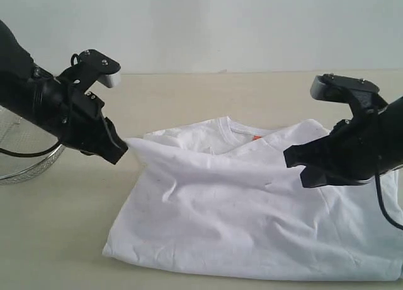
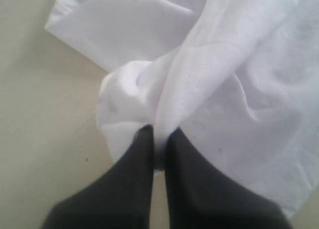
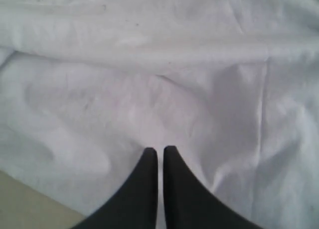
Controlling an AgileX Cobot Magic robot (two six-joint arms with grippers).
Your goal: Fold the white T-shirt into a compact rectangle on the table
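Note:
The white T-shirt (image 1: 239, 214) lies on the table (image 1: 56, 239), its collar and small orange neck tag (image 1: 255, 138) towards the back. The near layer is drawn up into a ridge between the two grippers. My left gripper (image 1: 123, 148) is shut on a bunched corner at the shirt's left edge; in the left wrist view the fingers (image 2: 144, 154) pinch a wad of the T-shirt (image 2: 239, 64). My right gripper (image 1: 288, 159) is shut at the shirt's right side, above the cloth. In the right wrist view its tips (image 3: 160, 150) are empty, above the T-shirt (image 3: 149, 79). Any lettering is hidden.
A round wire-mesh basket (image 1: 25, 167) stands at the left edge, behind the left arm. Bare beige tabletop shows left of and behind the shirt. A pale wall runs along the back.

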